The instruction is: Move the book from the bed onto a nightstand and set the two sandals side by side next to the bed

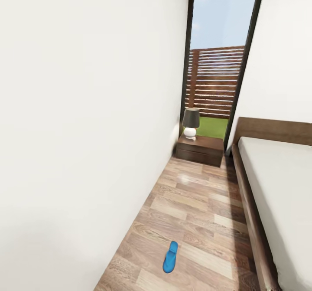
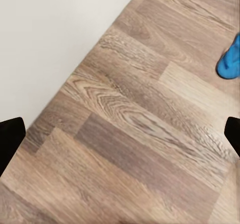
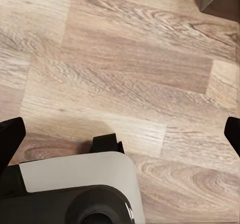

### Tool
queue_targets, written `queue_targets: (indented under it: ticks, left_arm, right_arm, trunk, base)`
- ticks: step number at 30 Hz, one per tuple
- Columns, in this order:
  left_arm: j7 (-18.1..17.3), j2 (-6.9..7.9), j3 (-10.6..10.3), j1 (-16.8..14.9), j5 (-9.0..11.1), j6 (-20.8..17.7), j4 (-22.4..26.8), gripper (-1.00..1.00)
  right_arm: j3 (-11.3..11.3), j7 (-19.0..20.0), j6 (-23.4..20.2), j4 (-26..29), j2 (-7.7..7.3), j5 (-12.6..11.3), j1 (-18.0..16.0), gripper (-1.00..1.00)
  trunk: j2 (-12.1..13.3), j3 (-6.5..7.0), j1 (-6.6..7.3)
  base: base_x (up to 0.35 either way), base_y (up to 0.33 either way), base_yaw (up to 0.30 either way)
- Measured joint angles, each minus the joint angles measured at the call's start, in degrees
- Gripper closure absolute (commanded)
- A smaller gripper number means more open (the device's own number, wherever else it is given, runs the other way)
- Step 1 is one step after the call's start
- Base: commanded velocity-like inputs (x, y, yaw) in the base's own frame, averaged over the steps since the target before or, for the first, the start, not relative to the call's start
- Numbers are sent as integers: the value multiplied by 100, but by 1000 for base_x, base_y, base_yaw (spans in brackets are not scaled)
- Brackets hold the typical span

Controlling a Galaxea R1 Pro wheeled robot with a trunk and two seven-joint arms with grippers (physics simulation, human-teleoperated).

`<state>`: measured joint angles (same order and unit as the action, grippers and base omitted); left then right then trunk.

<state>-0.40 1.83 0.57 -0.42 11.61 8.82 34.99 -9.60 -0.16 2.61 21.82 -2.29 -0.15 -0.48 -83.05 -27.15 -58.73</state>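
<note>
Approach step: one blue sandal point(image 1: 170, 257) lies lower centre, left of the bed point(image 1: 277, 182); both tools look open, empty. Next, reach down for it.

white wall point(image 1: 86, 109) | wood-plank floor point(image 1: 195, 204) | tall window point(image 1: 219, 57) | lamp point(image 1: 191, 122)

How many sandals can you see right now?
1. A blue sandal lies on the wood floor between the white wall and the bed; the left wrist view catches its edge. The other may be out of frame.
</note>
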Motion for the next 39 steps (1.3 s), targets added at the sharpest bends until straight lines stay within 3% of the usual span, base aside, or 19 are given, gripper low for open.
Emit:
queue_targets:
  ticks: [7,39]
  left_arm:
    - [0,0,2,1,-1,-1,2,-100]
    - [0,0,2,2,-1,-1,2,-100]
  right_arm:
    - [5,0,0,0,7,33,-1,-100]
    - [8,0,1,-7,7,44,-1,-100]
  trunk:
    - [0,0,1]
    - [0,0,1]
  base:
    - [29,39,-182]
    - [104,85,-3]
